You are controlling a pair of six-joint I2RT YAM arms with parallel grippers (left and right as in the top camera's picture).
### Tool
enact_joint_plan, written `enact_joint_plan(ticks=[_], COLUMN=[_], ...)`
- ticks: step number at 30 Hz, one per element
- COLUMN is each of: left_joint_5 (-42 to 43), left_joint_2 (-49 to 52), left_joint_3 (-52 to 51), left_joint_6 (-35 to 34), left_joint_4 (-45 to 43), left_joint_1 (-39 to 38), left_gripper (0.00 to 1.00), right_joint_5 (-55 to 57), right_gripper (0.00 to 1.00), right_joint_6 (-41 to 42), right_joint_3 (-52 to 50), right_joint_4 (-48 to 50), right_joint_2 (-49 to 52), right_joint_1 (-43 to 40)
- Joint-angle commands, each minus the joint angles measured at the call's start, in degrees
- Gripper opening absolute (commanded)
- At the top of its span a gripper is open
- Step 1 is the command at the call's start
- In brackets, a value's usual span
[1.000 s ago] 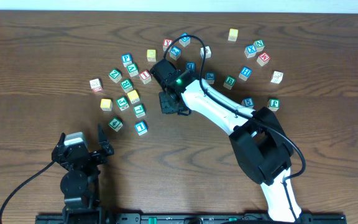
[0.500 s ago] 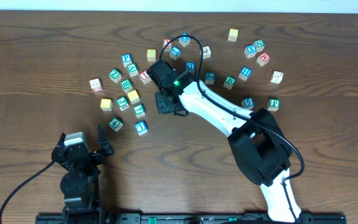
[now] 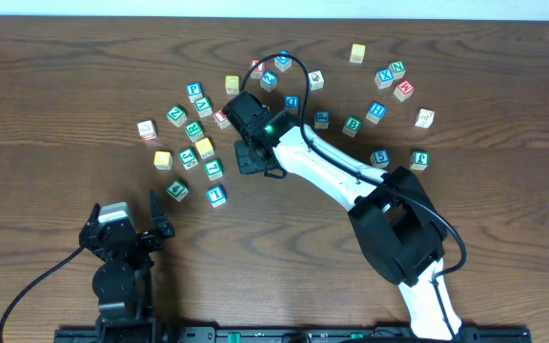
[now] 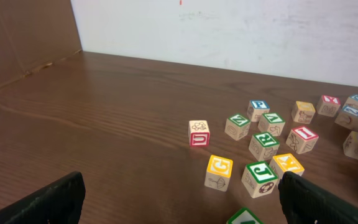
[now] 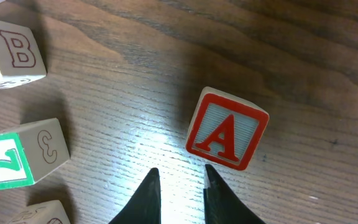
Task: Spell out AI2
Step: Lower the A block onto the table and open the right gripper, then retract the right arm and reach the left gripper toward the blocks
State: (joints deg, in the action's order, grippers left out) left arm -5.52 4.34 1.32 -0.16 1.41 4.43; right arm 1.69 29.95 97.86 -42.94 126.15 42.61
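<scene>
- The right gripper is hanging just over the table, with its fingers pinched narrow and only a thin strip of wood showing between them. It's not holding anything.
- The A block, red frame with a red letter on a pale face, is sitting flat on the table just past the fingertips and a bit off to one side. It's not touching them as far as I can see.
- In the same wrist view, a B block is lying off at the top left. A green-framed block is sitting below it, showing what looks like a 3 on its side face.
- From overhead, the right gripper is reaching into the middle of the block scatter, and the arm is covering the A, so I can't place it from up there.
- A blue block is sitting near the bottom edge of the scatter and seems to be showing an I, but it's tiny. I can't pick out a 2 anywhere.
- The left gripper is sitting back at the near left with its jaws spread wide, well apart from all the blocks.
- The left wrist view shows the same thing, with the left gripper's fingers at the frame's two bottom corners and nothing between them.
- Ahead of it, a red U block and a yellow G block are the nearest ones.
</scene>
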Motion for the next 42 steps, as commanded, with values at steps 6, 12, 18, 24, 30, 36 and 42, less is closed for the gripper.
enact_joint_plan(ticks=[6,12,18,24,30,36,42], left_joint_5=[-0.87,0.31,9.18,17.46,18.62,18.93,21.66], left_joint_2=[0.02,4.85,21.62,40.30,58.49,73.44,78.01], left_joint_3=[1.46,16.15,31.17,44.28,63.01,83.23,85.53], left_joint_6=[0.17,3.32,3.08,-0.79,-1.40,-1.42,-3.82], left_joint_4=[2.47,14.47,21.88,25.24,39.10,53.05,50.88], left_joint_1=[0.28,0.28,0.26,0.24,-0.44,-2.99,-3.56], left_gripper=[0.97,0.98,0.98,0.98,0.98,0.98,0.98], right_joint_5=[-1.31,-1.18,-0.76,-0.81,-5.20,-5.97,-5.11], right_gripper=[0.19,0.23,0.29,0.33,0.36,0.40,0.48], right_joint_6=[-2.84,-4.76,-6.47,-6.88,-6.88,-9.11,-11.63], right_joint_3=[-0.04,-0.04,-0.04,-0.04,-0.04,-0.04,-0.04], right_joint_4=[-1.53,-4.02,-5.57,-9.20,-13.03,-15.45,-18.03], right_joint_2=[-2.36,-11.74,-22.05,-28.20,-30.82,-31.23,-31.23], right_joint_1=[-0.39,-2.93,-9.70,-18.32,-25.62,-29.31,-29.99])
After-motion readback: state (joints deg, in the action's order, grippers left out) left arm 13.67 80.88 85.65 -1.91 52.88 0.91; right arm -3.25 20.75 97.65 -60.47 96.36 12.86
